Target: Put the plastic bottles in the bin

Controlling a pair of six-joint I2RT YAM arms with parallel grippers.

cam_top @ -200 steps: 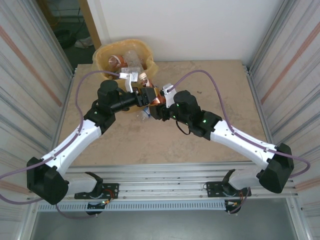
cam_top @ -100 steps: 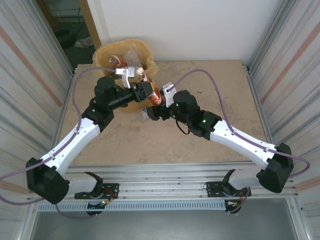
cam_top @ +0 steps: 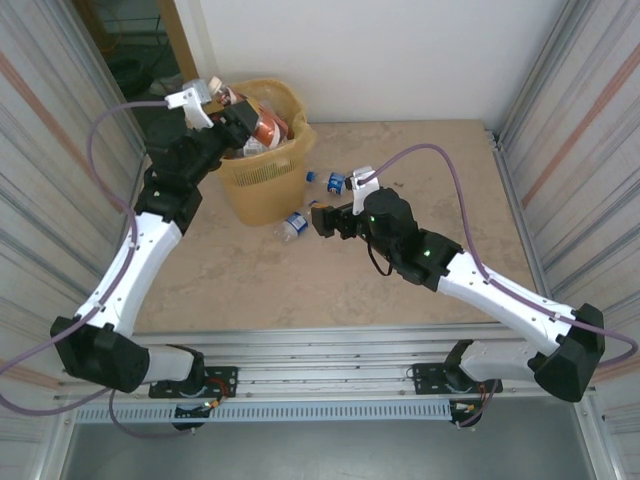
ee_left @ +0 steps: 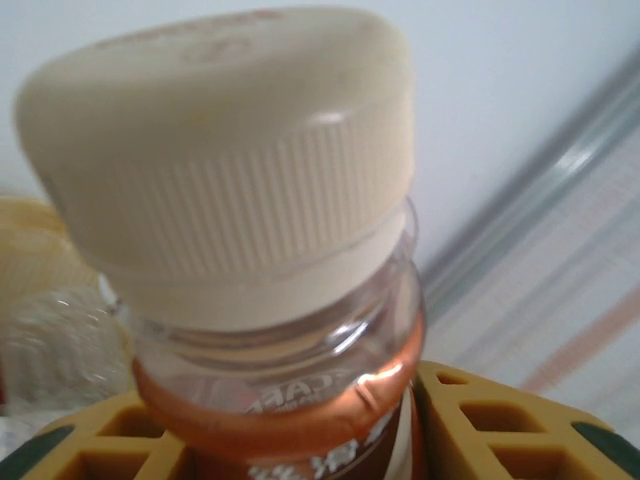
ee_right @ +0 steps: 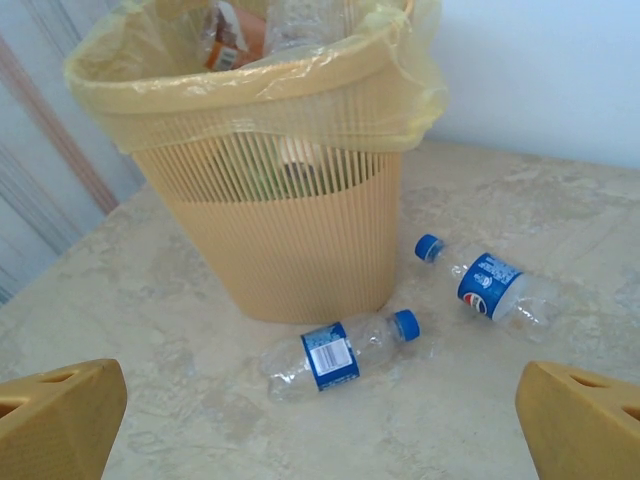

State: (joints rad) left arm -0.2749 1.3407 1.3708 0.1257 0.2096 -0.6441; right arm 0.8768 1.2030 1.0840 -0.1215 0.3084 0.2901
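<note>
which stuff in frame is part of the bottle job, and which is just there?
Job:
- brown-orange bottle, held by the left gripper over the bin
- near clear bottle and far clear bottle, lying on the table
- binned bottles
- right gripper, open

Not the job:
- purple cables
- aluminium rails

1. The left arm (cam_top: 128,262) reaches far forward and up along the left side, its wrist bent to the right.
2. The left gripper (cam_top: 243,122) is clamped on a brown-labelled bottle (ee_left: 230,150), with a yellow pad (ee_left: 490,425) on either side below the neck.
3. The right arm (cam_top: 480,290) stretches forward and to the left.
4. The right gripper (cam_top: 318,220) points left, its yellow fingers (ee_right: 60,415) spread wide apart.
</note>
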